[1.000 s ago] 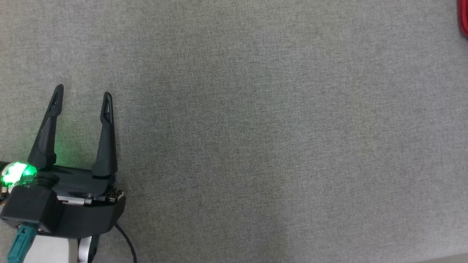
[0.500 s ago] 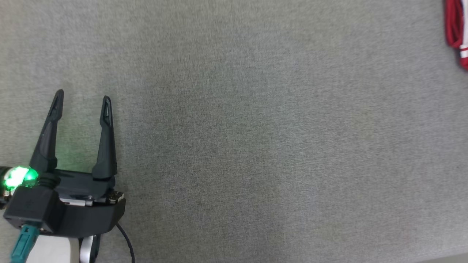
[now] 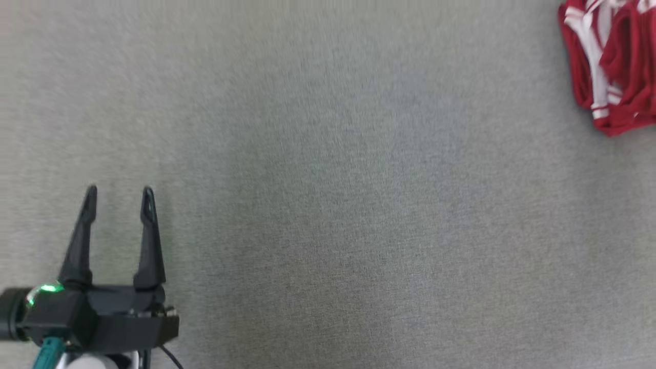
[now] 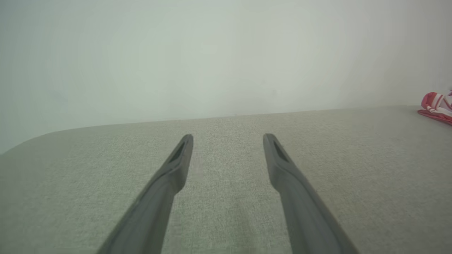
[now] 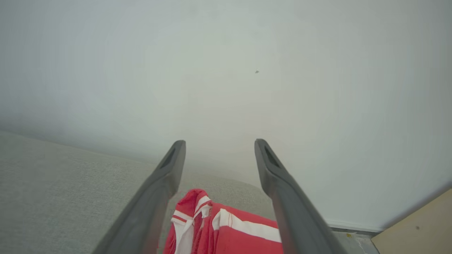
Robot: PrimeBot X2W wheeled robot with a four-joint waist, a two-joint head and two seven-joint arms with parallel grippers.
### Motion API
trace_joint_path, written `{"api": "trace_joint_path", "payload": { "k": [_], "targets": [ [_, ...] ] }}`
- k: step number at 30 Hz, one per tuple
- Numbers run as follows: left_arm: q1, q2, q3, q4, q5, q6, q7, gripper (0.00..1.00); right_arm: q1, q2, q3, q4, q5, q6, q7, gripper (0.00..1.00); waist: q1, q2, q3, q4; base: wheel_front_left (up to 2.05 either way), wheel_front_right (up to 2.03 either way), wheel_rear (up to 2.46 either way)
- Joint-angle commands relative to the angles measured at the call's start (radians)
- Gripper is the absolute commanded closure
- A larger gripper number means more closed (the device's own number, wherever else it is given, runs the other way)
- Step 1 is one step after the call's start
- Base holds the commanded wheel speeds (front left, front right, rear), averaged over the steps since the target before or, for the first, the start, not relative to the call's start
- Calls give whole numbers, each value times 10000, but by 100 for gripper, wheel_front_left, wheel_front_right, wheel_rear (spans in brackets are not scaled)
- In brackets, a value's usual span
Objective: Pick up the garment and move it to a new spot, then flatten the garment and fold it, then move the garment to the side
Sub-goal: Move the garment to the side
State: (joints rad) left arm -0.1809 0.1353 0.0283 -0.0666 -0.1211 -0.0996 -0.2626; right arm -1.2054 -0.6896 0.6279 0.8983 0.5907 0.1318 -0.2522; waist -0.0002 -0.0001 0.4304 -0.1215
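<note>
The garment [image 3: 610, 66] is red with white stripes and lies bunched at the far right of the grey fabric surface [image 3: 338, 195], cut off by the head view's edge. My left gripper [image 3: 119, 197] hovers open at the lower left, far from the cloth, with nothing between its fingers. From the left wrist, the garment [image 4: 436, 110] is a small red patch at the right edge, well off the left gripper [image 4: 228, 138]. My right gripper [image 5: 219, 145] is open just above the garment [image 5: 226, 231], whose folds lie below and between the two fingers, not pinched.
A pale wall [image 5: 247, 70] rises behind the surface. The far edge of the surface [image 4: 233, 115] shows ahead of the left gripper. A tan board corner [image 5: 420, 229] and a strip of floor sit at the lower right of the right wrist view.
The head camera has tilted and turned, bringing more of the garment into view at the upper right and shifting the left gripper lower in the picture.
</note>
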Motion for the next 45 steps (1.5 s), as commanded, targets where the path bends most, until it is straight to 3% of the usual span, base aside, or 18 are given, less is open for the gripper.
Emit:
{"api": "trace_joint_path", "payload": {
  "k": [1, 18, 34, 45],
  "targets": [
    [292, -103, 36, 187, -84, 10, -27, 0, 569, 342, -242, -124, -61, -30, -91, 0, 2, 1, -1002, 249, 0, 0, 0],
    [1264, -390, 555, 1142, -259, -106, -27, 0, 5162, 2544, -3064, -2541, -1552, -30, -129, 0, 2, 1, -2884, 778, 0, 0, 0],
    [1599, -611, 470, 1734, -245, -193, -27, 0, 9420, 4501, -5161, -4877, -2620, -30, -46, 0, 2, 1, -3528, 1176, 0, 0, 0],
    [1853, -709, 377, 2120, -239, -233, -26, 0, 11269, 5713, -6126, -6299, -3501, -30, 311, 0, 2, 1, -4057, 1347, 0, 0, 0]
  ]
}}
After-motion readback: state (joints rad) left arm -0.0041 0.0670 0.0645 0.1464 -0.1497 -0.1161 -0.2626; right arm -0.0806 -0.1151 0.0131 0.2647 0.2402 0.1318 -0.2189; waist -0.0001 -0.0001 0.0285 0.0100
